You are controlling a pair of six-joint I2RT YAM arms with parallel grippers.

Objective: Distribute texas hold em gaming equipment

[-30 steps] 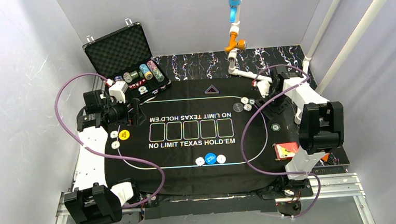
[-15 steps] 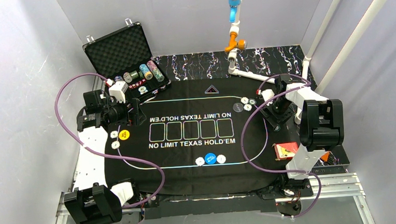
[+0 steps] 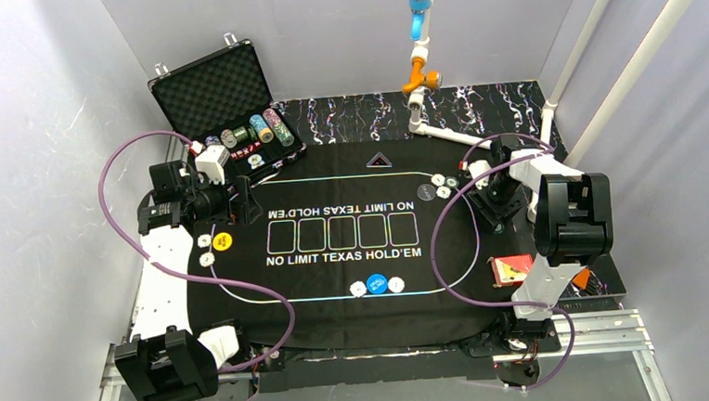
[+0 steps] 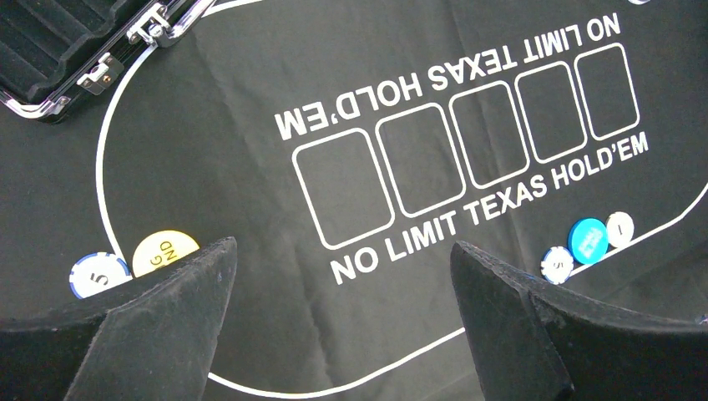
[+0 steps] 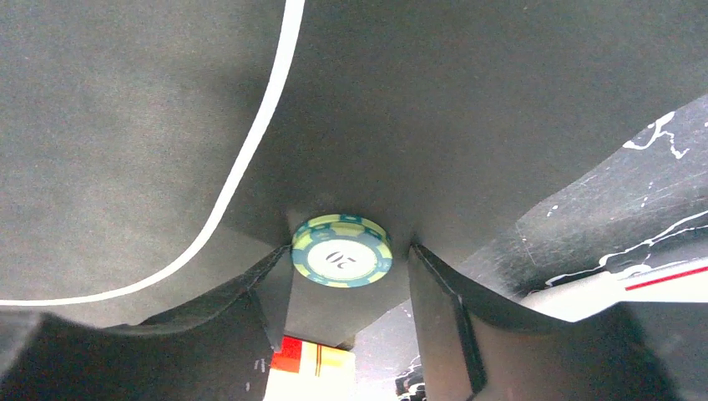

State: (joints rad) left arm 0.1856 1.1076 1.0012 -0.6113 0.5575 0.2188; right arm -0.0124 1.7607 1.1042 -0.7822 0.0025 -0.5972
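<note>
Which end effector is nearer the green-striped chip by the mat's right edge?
Right. The right end effector straddles the green-striped chip, jaws open on either side of it. The left end effector hovers open at the far side of the mat, near the yellow button.

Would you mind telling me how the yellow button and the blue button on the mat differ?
The yellow button lies at the left end of the mat; the blue button lies midway along its near edge. The yellow button has two white pieces to one side; the blue button sits between two other white pieces. Both are round and lie flat.
</note>
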